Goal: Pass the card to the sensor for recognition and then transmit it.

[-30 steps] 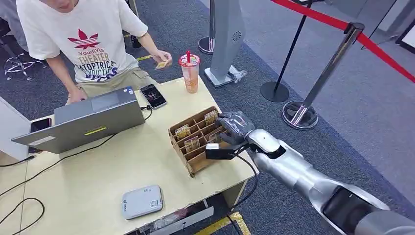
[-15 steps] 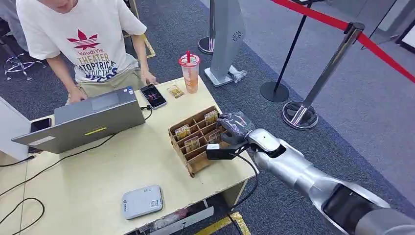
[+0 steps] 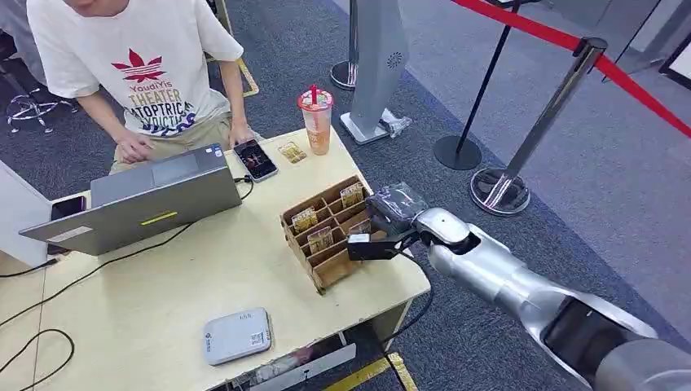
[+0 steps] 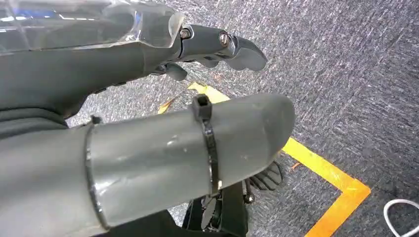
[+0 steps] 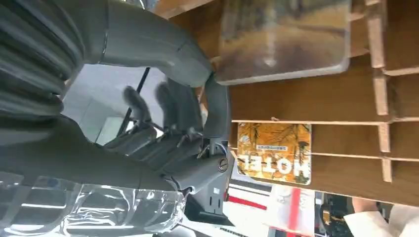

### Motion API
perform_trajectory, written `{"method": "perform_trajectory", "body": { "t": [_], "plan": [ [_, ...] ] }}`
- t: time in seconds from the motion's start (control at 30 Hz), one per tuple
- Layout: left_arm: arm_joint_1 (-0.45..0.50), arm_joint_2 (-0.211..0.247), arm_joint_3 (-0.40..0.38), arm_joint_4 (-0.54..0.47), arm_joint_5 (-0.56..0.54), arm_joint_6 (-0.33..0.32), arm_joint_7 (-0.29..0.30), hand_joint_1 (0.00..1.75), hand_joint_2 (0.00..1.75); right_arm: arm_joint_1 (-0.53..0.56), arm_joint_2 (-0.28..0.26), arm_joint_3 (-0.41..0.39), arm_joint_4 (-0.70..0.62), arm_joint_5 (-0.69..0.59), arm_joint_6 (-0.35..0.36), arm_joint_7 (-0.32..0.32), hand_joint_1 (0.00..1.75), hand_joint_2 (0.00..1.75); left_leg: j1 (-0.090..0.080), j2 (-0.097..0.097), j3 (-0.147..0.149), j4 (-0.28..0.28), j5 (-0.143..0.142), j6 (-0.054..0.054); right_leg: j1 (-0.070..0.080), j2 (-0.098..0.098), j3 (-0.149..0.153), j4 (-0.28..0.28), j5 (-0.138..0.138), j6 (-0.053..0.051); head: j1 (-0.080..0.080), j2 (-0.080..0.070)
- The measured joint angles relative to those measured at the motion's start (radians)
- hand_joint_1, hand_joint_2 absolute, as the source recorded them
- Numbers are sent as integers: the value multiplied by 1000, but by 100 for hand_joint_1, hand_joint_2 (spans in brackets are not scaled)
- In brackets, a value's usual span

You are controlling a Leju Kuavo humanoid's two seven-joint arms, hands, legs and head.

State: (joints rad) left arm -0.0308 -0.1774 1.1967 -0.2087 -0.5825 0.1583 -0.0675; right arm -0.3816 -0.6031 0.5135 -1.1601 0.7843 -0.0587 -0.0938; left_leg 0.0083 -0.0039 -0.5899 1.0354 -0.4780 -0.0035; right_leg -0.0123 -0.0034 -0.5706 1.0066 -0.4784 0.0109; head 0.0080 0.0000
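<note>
Right hand (image 3: 389, 213) at the brown slotted cardboard card rack (image 3: 326, 232) near the table's right edge; thumb and fingers (image 5: 217, 106) are curled beside an orange hotel card (image 5: 284, 39) upright in its slot. Left hand (image 4: 148, 98) holds nothing, fingers loose.

Card rack (image 3: 326, 236): brown wood or board, matt, thin slotted dividers. Hotel card (image 5: 274, 152): glossy printed plastic; the nearer card (image 5: 284, 39) shows a reflective sheen. Right hand (image 3: 389, 213): dark matt plastic, under a clear crinkled film. Right forearm (image 3: 489, 273): smooth silver metal, satin finish. Table (image 3: 147, 301): pale smooth laminate. Floor (image 3: 619, 187): grey rough carpet. Stanchion post (image 3: 554, 106): polished metal. Sensor (image 3: 236, 335): grey matt plastic.
</note>
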Motion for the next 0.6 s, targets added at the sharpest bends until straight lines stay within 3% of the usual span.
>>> {"method": "perform_trajectory", "body": {
  "t": [0.5, 0.6],
  "plan": [
    [6, 3, 0, 7, -1, 0, 0, 0, 0, -15, -26, 15, 0, -54, 22, 4, 175, 175, 0, 0, 0, 0, 0, 0, 0, 0, 0, 0, 0, 0, 0, 0],
    [6, 6, 0, 8, -1, 0, 0, 0, 0, -33, -26, 20, 2, -71, 42, -2, 154, 175, 0, 0, 0, 0, 0, 0, 0, 0, 0, 0, 0, 0, 0, 0]
  ]
}}
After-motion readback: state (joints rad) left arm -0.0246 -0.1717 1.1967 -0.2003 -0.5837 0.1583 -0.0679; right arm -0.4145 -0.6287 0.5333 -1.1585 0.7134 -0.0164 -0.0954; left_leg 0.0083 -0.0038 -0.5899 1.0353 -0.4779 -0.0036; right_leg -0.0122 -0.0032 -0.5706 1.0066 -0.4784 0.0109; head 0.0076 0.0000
